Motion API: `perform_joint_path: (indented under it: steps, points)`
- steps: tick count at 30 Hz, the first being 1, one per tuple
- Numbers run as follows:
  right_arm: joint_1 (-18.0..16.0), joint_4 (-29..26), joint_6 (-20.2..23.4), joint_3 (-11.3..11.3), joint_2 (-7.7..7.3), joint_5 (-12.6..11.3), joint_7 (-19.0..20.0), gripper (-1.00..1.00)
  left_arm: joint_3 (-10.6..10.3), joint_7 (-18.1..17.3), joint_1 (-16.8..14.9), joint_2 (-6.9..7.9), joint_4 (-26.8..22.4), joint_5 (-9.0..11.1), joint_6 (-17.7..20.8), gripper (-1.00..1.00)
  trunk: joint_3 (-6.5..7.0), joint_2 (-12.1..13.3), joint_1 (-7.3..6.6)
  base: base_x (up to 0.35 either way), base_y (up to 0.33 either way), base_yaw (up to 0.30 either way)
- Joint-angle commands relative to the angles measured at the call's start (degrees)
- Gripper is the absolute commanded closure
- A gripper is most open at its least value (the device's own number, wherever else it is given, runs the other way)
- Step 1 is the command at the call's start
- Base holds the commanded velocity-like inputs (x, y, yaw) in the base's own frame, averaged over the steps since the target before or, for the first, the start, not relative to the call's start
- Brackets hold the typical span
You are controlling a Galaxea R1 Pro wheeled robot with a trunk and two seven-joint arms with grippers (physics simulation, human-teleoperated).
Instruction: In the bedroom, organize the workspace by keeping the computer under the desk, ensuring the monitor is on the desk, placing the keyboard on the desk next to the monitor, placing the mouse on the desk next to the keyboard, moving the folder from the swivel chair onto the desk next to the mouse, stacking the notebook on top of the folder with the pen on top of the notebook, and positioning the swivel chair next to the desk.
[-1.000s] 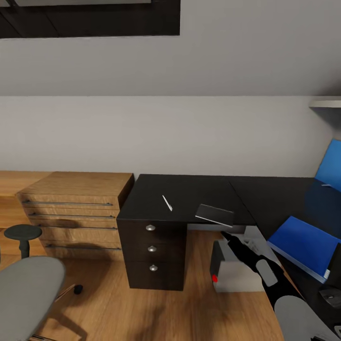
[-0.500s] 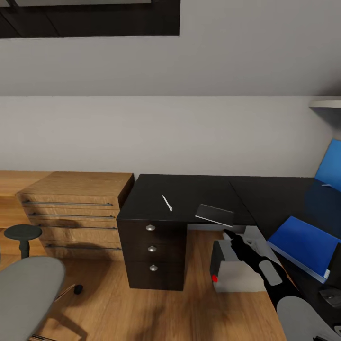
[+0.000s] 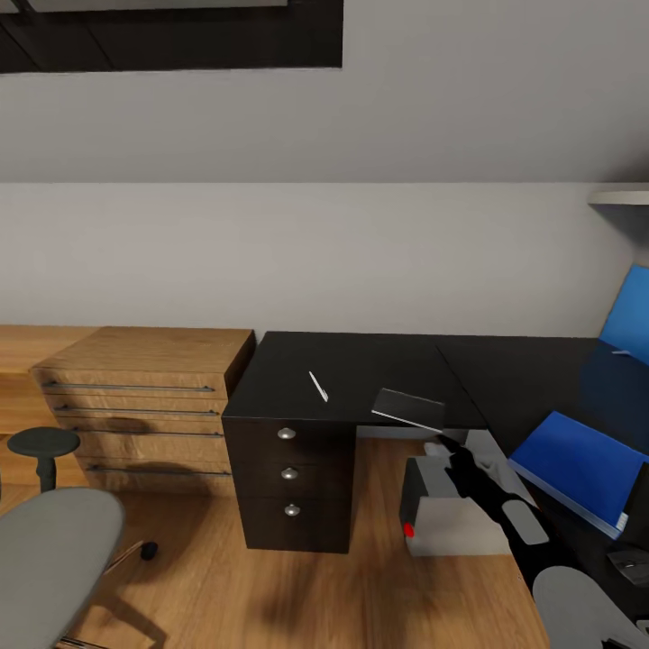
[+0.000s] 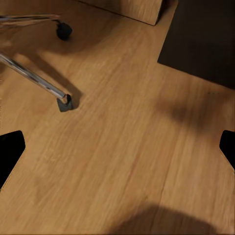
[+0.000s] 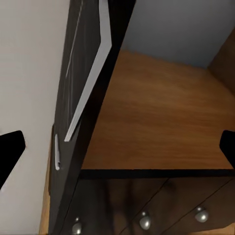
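Note:
On the black desk (image 3: pixel 361 361) lie the white pen (image 3: pixel 317 386) and, at the front edge, the dark grey notebook (image 3: pixel 408 408), which overhangs the edge slightly. The blue folder (image 3: pixel 577 464) rests on the desk's right wing. Under the desk stands the grey computer (image 3: pixel 451 523). My right gripper (image 3: pixel 445 445) hovers open just below and in front of the notebook; the right wrist view shows the notebook's pale edge (image 5: pixel 90 83) and the pen (image 5: pixel 57 152) ahead of the open gripper (image 5: pixel 117 152). My left gripper (image 4: pixel 117 149) is open over bare floor. The swivel chair (image 3: pixel 45 559) sits at the lower left.
A light wooden drawer chest (image 3: pixel 144 397) stands left of the desk's black drawer unit (image 3: pixel 288 473), with the swivel chair's dark armrest in front of it. The chair's chrome legs and casters (image 4: pixel 63 102) are on the wood floor. A blue panel (image 3: pixel 628 315) rises at the right.
My right arm has drawn back slightly to the right, its tip moving a little away from under the notebook. Nothing else has moved.

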Motion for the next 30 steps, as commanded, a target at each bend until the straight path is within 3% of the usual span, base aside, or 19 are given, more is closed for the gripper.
perform_joint_path:
  steps: [1, 10, 30]
  points:
    - [-0.04, 0.07, 0.52, -0.41, 0.01, -0.74, 0.09, -1.00, 0.14, 0.26, 0.03, -0.02, -0.85, 0.15, -0.01, -1.00, -0.05, -0.02, 0.00, 0.000, 0.000, 0.000]
    - [-0.04, 0.80, 0.28, -0.81, -0.05, -2.28, 0.16, -1.00, 0.14, 3.76, 0.03, -0.08, -6.00, 0.17, 0.00, -1.00, -0.05, -0.02, 0.00, 0.000, 0.000, 0.000]
    - [-0.04, 1.11, 0.48, -0.84, -0.05, -2.57, 0.33, -1.00, 0.25, 4.00, 0.03, -1.97, -9.71, 0.14, -0.59, -1.00, -0.05, -0.02, 0.00, 0.000, 0.000, 0.000]
